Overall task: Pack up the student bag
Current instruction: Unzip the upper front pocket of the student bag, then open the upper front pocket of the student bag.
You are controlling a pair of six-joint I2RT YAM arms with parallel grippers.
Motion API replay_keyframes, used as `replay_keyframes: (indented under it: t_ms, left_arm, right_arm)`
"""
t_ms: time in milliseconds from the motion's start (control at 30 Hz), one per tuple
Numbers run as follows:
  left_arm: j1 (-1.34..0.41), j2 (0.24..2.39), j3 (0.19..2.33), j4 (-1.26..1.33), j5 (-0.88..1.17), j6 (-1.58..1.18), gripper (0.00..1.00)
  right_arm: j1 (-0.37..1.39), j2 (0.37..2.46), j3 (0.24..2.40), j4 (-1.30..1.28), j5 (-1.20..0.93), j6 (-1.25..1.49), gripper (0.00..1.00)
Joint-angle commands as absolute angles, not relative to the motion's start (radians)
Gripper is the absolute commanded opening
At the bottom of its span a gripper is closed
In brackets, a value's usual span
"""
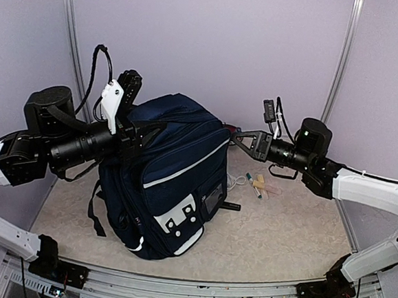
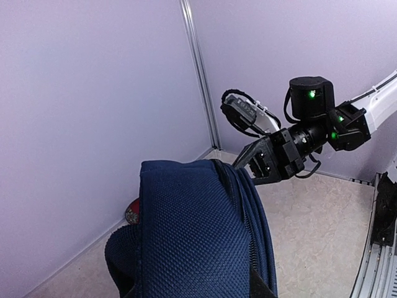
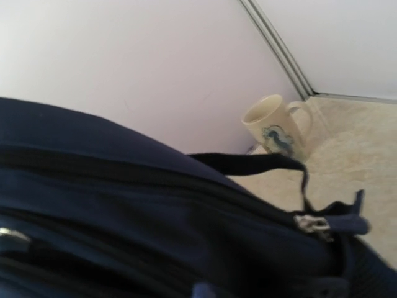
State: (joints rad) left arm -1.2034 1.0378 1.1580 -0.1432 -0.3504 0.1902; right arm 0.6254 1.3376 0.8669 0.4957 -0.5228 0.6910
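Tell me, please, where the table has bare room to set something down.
On the table, the widest bare patch is near right, between the bag, the pens and the right arm. A narrow strip lies left of the straps. Between bag and wall is crowded: a mug.

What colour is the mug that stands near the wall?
The mug is cream, with a blue picture on its side. The right wrist view shows it best.

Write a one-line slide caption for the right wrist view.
Navy student bag fills the foreground, zipper pull at right; a cream mug stands by the wall behind.
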Motion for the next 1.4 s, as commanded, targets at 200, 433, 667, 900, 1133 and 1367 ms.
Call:
replay_keyframes:
  t_ms: [200,433,667,900,1133,1367]
  left_arm:
    - [-1.23,1.048,1.353,-0.024,-0.301,0.32,0.0]
    - [-1.233,1.083,1.368,-0.022,-0.359,0.313,0.0]
    - [-1.239,1.132,1.414,-0.01,-0.492,0.374,0.0]
    - [-1.242,1.142,1.41,-0.023,-0.471,0.354,0.0]
    - [-1.243,1.138,1.407,-0.027,-0.477,0.356,0.0]
    - [-1.228,1.125,1.396,-0.021,-0.537,0.365,0.0]
  right_arm:
    - [0.564,1.213,1.045,0.165,-0.33,0.252,0.59]
    - [0.639,1.095,1.132,0.03,-0.56,-0.047,0.75]
    - [1.025,1.156,1.287,-0.207,-0.522,-0.423,0.7]
    - [1.151,1.36,1.466,-0.467,-0.28,-0.6,0.72]
    - [1.17,1.441,1.526,-0.581,-0.225,-0.644,0.71]
    - [1.184,1.426,1.488,-0.683,-0.351,-0.616,0.67]
